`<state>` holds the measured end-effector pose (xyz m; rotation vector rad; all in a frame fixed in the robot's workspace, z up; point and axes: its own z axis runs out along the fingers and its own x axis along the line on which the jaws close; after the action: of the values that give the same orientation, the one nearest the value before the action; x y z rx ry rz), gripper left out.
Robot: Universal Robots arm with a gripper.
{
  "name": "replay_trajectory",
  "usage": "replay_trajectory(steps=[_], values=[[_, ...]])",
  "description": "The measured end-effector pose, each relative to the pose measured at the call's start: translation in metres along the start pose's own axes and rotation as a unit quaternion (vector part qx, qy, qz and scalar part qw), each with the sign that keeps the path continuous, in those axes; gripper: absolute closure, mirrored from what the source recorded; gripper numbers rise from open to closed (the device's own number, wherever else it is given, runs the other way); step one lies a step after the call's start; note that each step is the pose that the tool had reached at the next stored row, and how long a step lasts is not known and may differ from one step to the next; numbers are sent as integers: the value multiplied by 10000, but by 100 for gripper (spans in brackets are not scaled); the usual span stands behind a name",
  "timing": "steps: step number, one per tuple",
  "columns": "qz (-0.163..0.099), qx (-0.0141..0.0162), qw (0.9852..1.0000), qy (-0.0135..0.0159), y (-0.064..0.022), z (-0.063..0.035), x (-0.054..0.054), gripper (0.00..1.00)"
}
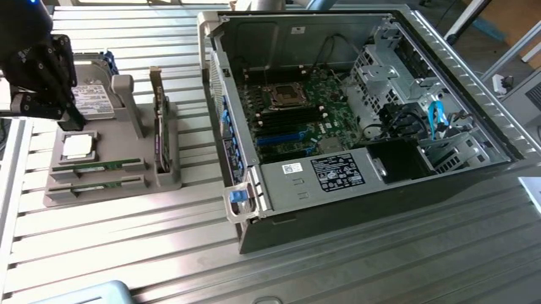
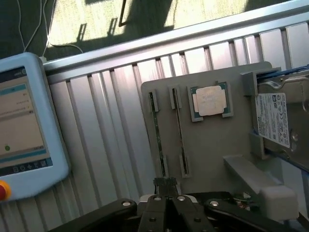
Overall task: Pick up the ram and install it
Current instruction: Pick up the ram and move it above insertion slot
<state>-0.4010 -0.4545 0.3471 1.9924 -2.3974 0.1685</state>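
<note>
The end effector [image 2: 166,186], shut tight and empty, hung over one end of the gray holder [image 1: 127,147], while the ram [image 1: 100,166] sat in a slot at the same end of the holder, lying longways across it.

Exterior view: high and oblique, looking down over the worktop [image 1: 381,266], computer case [image 1: 279,187] and grey tray [image 1: 127,145].
Wrist view: close above, facing down.
Shared: the grey tray [image 2: 212,145].
</note>
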Motion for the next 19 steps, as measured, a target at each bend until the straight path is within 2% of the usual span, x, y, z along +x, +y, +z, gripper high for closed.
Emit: replay_trajectory(steps=[4,9,11,15,19], values=[[-404,38,9992,-4,0,8,-1,89],[-396,38,9992,-3,1,13,-1,89],[-412,38,9991,-4,4,55,-4,89],[-423,38,9991,-5,16,208,-27,89],[-422,38,9991,-5,25,303,-43,89]])
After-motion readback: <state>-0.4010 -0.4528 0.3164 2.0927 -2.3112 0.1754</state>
